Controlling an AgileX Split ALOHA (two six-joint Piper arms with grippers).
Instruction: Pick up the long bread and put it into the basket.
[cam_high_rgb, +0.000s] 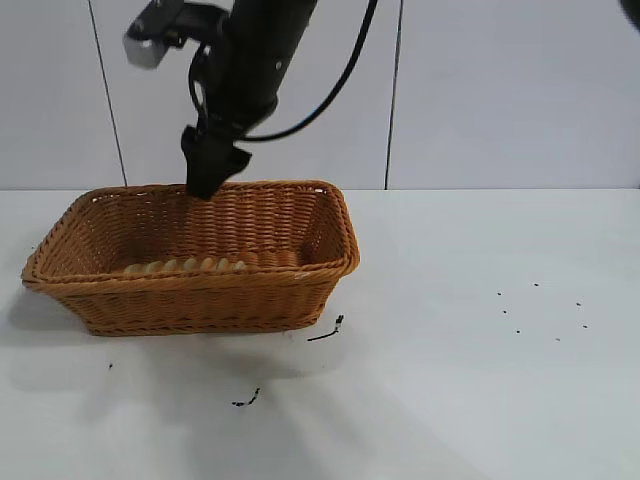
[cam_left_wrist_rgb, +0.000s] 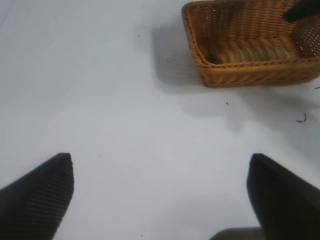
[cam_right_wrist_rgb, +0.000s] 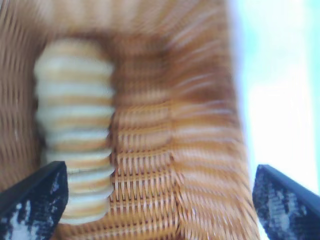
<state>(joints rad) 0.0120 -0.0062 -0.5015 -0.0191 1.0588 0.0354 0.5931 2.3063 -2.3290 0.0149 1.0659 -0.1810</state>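
Long bread lies flat on the basket floor, stretched along the near wall in the exterior view — only its ridged top peeks over the braided rim. From the right wrist view the loaf shows its pale and orange-brown stripes plainly, lying lengthwise against one woven side wall, with bare wicker floor beside it. Now the arm over the basket: its gripper, the right gripper, hangs just above the far rim, dark fingers pointing down, clear of the bread. Its wrist view shows the two fingertips spread wide apart with nothing between them — the gripper is empty, looking straight down into the basket. Over to the left gripper: its fingers are spread wide as well, holding nothing, hovering over bare white table well away from the basket, which sits off in the distance with the loaf visible inside. A few small dark specks dot the table in front of the basket.
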